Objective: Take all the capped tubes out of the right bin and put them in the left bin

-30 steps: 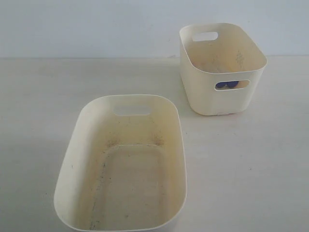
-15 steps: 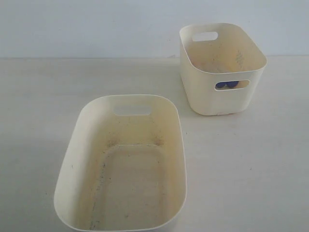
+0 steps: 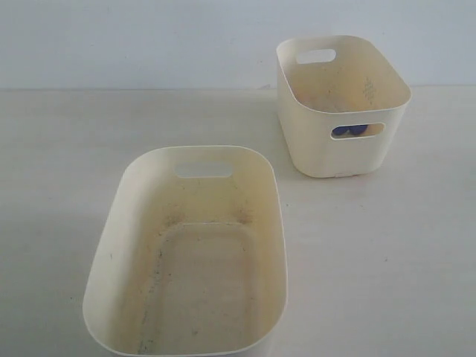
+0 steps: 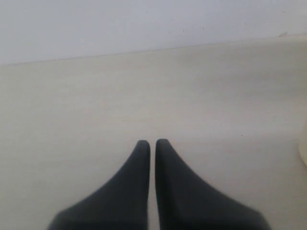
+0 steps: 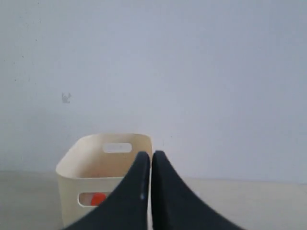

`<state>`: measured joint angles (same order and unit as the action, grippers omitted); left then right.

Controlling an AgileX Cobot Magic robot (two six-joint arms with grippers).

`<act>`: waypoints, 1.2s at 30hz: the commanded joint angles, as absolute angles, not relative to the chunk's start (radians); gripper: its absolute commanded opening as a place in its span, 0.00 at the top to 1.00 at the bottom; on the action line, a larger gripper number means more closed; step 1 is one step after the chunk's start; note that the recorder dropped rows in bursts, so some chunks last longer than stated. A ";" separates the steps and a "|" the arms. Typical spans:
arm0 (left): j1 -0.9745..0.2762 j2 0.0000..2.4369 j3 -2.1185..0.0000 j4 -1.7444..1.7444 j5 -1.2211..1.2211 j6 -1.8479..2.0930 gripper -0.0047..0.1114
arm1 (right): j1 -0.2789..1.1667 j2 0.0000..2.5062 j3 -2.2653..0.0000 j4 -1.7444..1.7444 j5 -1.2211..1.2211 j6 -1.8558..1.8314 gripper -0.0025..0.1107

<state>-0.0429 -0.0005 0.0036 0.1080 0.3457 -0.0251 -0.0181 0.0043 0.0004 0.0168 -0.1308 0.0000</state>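
Observation:
The right bin (image 3: 327,152) stands at the back right, a small tall cream tub. Through its front slot a blue cap (image 3: 349,130) of a capped tube shows; the tubes themselves are hidden by the wall. In the right wrist view the same bin (image 5: 69,184) sits ahead with an orange cap (image 5: 98,198) behind its slot. The left bin (image 3: 111,245), larger with a speckled floor, lies near the front and holds nothing visible. My left gripper (image 4: 152,142) is shut over bare table. My right gripper (image 5: 151,153) is shut, short of the right bin. Neither arm appears in the exterior view.
A pale wall (image 3: 149,37) runs behind the cream tabletop (image 3: 387,253). A sliver of a cream rim (image 4: 303,153) shows at the edge of the left wrist view.

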 commanded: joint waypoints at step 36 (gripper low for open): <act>-0.044 0.000 0.000 0.097 0.340 -0.035 0.92 | -0.020 1.088 -0.970 0.261 0.426 -0.076 0.97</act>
